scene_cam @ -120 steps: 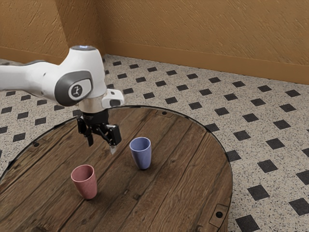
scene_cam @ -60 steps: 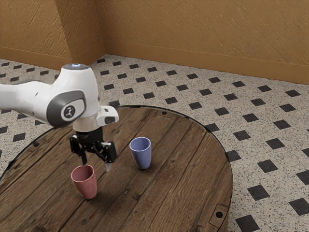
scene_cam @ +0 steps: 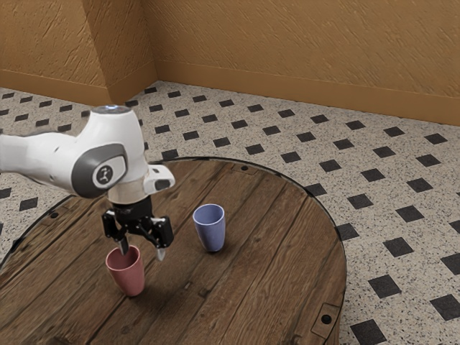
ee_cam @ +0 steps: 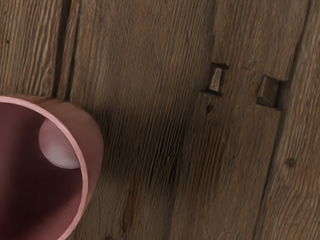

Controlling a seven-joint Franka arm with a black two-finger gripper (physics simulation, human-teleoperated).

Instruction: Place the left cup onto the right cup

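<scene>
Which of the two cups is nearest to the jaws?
The pink cup: the open jaws hang right over its rim. The blue cup stands apart, toward the exterior view's right.

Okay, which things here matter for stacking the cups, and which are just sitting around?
For the job: pink cup, blue cup, gripper, open at the pink cup's rim.
Just around: wooden table, tiled floor, orange wall.
</scene>
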